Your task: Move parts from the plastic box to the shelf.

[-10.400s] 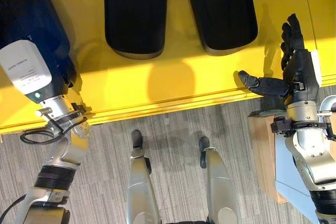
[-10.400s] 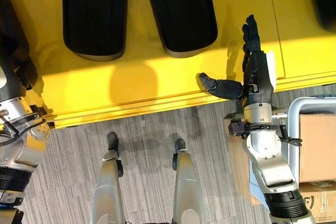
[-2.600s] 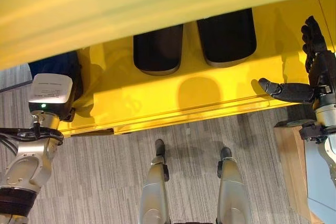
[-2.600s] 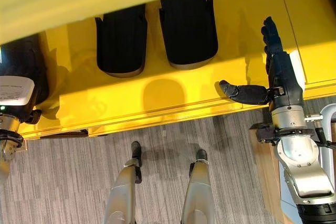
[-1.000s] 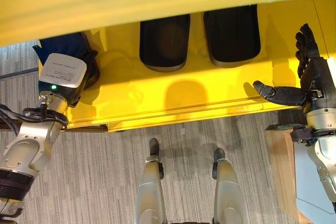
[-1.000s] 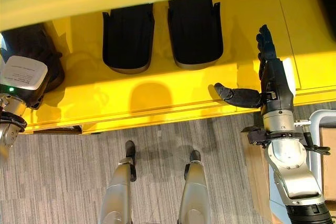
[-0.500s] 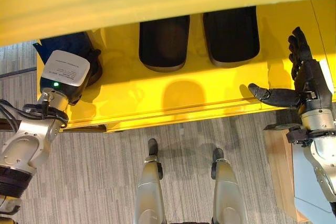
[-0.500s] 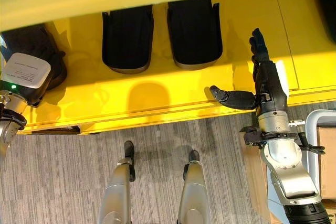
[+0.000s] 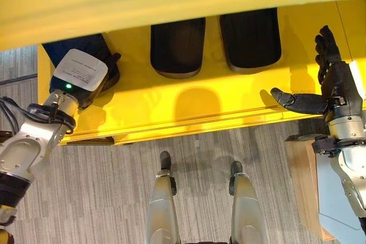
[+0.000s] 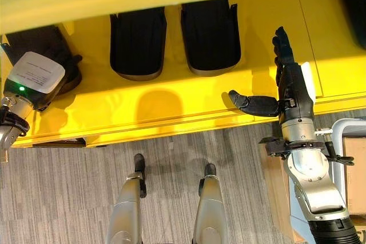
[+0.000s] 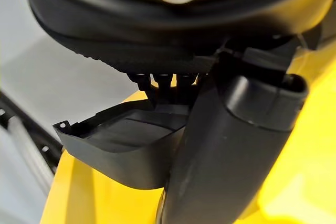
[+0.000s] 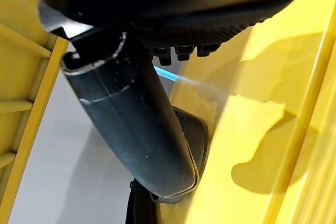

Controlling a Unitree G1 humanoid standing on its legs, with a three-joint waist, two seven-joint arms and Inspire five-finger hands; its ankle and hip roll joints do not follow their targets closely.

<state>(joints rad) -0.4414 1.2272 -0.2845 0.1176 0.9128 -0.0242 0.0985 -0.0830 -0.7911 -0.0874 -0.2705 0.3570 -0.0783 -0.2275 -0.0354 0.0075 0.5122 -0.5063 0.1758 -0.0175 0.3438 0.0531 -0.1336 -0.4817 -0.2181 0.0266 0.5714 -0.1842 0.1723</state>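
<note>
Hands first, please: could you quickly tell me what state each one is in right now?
Left hand: at a black part on the yellow shelf; its grip cannot be told.
Right hand: open, holding nothing.

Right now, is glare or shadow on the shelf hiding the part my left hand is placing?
Left eye view: the upper level's shadow darkens the black part under the left hand; a sunlit band crosses the yellow shelf in front. Left wrist view: the part's edge shows, the thumb looms soft.
</note>
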